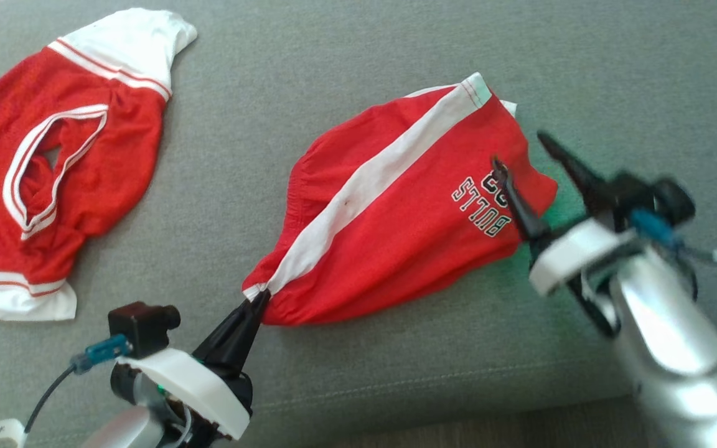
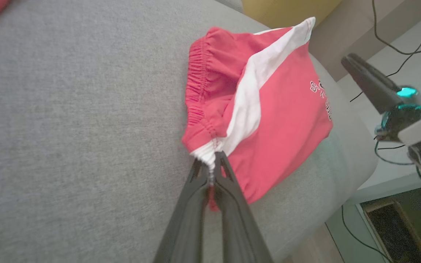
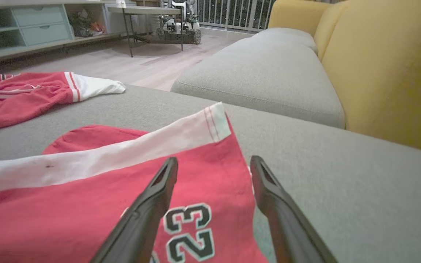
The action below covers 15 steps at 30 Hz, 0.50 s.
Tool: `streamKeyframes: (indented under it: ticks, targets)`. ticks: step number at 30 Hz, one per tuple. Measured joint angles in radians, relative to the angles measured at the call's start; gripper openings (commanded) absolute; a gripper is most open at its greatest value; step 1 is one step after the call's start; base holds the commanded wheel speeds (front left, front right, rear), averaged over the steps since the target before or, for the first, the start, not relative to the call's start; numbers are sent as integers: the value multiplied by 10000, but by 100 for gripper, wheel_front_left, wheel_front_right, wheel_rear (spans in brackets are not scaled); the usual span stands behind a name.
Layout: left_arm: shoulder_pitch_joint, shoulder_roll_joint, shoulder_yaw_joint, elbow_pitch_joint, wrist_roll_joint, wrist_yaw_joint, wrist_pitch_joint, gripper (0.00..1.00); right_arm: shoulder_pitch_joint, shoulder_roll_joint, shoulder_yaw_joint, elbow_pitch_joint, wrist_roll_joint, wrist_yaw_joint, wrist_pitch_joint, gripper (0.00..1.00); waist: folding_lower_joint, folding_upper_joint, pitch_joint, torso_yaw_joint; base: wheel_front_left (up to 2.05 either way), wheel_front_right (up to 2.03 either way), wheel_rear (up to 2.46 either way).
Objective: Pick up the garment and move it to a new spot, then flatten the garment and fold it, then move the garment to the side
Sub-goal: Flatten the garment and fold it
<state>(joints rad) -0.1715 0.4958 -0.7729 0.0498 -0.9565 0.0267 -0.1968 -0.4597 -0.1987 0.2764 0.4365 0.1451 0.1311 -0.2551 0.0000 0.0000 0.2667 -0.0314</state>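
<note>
The garment (image 1: 396, 218) is a pair of red shorts with a white side stripe and black-and-white print, lying crumpled on a grey cushion (image 1: 333, 74). My left gripper (image 1: 262, 298) is shut on the near-left corner of the shorts, at the white end of the stripe by the elastic waistband (image 2: 199, 84). The left wrist view shows the fingers pinching that bunched cloth (image 2: 213, 160). My right gripper (image 1: 520, 151) is open, hovering at the right edge of the shorts by the print. In the right wrist view its fingers (image 3: 214, 161) straddle the red cloth (image 3: 86, 204) above the number.
A red and white jersey (image 1: 72, 174) lies spread at the left of the cushion, also seen as the jersey (image 3: 20, 98). The cushion's front edge (image 1: 396, 392) runs just before my arms. A yellow sofa back (image 3: 389, 65) rises beyond a second grey cushion (image 3: 269, 76).
</note>
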Motion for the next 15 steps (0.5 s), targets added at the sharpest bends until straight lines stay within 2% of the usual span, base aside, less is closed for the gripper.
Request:
streamKeyframes:
  ticks: [7, 10, 15]
  targets:
    - [-274, -109, -84, 238, 226, 0, -73, 0, -2335, -487, 1438, 1737, 77, 0, 353, 100, 0, 0, 333, 220, 0, 0, 0]
    - [-442, -205, -140, 328, 226, -4, -73, 0, -2911, -493, 2044, 2406, 270, 0, 359, 100, 0, 0, 449, 322, 0, 0, 0]
    - [-506, -299, -198, 439, 228, -17, -73, 0, -3369, -495, 2499, 3229, 401, 0, 351, 100, 0, 0, 560, 441, 0, 0, 0]
